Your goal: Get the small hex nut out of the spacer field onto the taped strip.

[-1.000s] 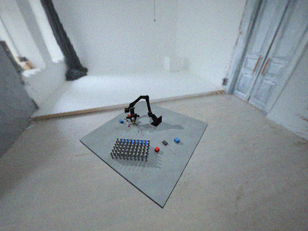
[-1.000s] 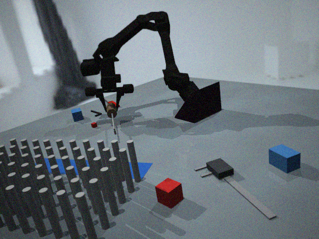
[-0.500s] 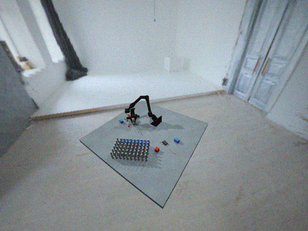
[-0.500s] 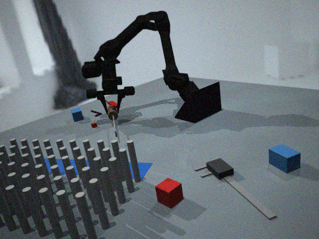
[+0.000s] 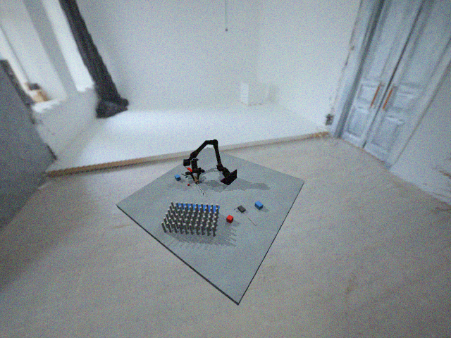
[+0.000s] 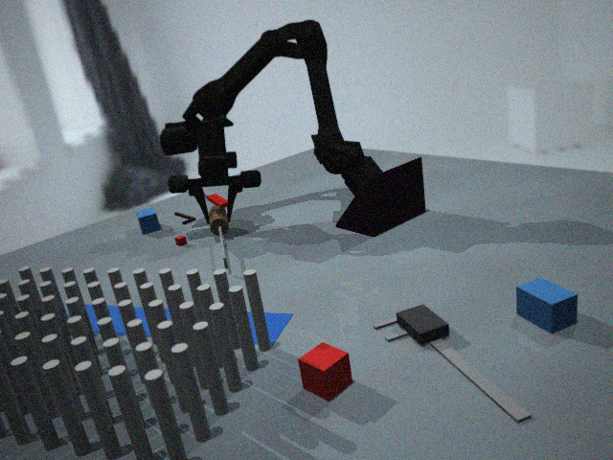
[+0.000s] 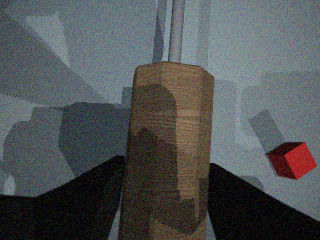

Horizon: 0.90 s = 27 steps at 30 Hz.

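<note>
- Standing grey cylindrical metal spacers point(image 5: 214, 229) point(image 6: 166, 410), in rows: all you can see are upright. The nut, by the task, lies deep among them; you cannot make it out in any view.
- Blue taped strip point(image 6: 277, 324): your delivery spot, on the arm's side of the spacers.
- Small blue block point(image 5: 177, 177) point(image 6: 149, 221): well apart from the field.
- Small red cube point(image 5: 188, 184) point(image 6: 180, 241) point(image 7: 295, 161): on the worktop point(image 5: 251, 251), near the held tool.
- Black pincer point(image 5: 196, 178) point(image 6: 216, 218) point(image 7: 164, 168): part-way open, closed firmly on the handle of your wooden-handled tool with a thin metal rod point(image 5: 196, 179) point(image 6: 217, 222) point(image 7: 172, 110). Rod points toward the field, outside it.
- Larger red cube point(image 5: 229, 219) point(image 6: 325, 371): beside the field.
- Dark grey block with flat blade and two prongs point(image 5: 241, 208) point(image 6: 421, 323): lying unused.
- Larger blue block point(image 5: 258, 205) point(image 6: 547, 303): farthest right.
- Step in hand, your likely reading: bringing the tool over. Next: align the rod with a lane, clear of spacers, before reaching in.
</note>
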Each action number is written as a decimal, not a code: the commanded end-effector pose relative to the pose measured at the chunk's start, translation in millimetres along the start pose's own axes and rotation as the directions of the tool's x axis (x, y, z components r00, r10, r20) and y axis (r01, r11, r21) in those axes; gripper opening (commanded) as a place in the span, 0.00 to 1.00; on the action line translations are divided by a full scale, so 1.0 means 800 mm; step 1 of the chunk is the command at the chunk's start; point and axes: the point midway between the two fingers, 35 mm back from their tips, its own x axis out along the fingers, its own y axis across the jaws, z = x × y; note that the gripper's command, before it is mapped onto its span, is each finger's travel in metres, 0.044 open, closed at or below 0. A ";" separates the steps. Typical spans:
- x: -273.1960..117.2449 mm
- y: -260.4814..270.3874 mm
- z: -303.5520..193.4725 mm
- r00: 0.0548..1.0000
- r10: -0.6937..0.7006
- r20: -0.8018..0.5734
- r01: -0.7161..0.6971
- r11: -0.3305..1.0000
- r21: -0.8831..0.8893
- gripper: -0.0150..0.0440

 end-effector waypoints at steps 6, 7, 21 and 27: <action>0.007 0.004 -0.002 1.000 -0.005 0.006 0.005 1.000 -0.005 0.25; 0.008 0.004 -0.002 1.000 -0.005 0.006 0.005 1.000 -0.005 0.25; 0.006 0.004 -0.004 1.000 -0.003 -0.003 0.003 1.000 -0.001 0.74; 0.006 0.004 -0.004 1.000 -0.003 -0.003 0.003 1.000 -0.001 1.00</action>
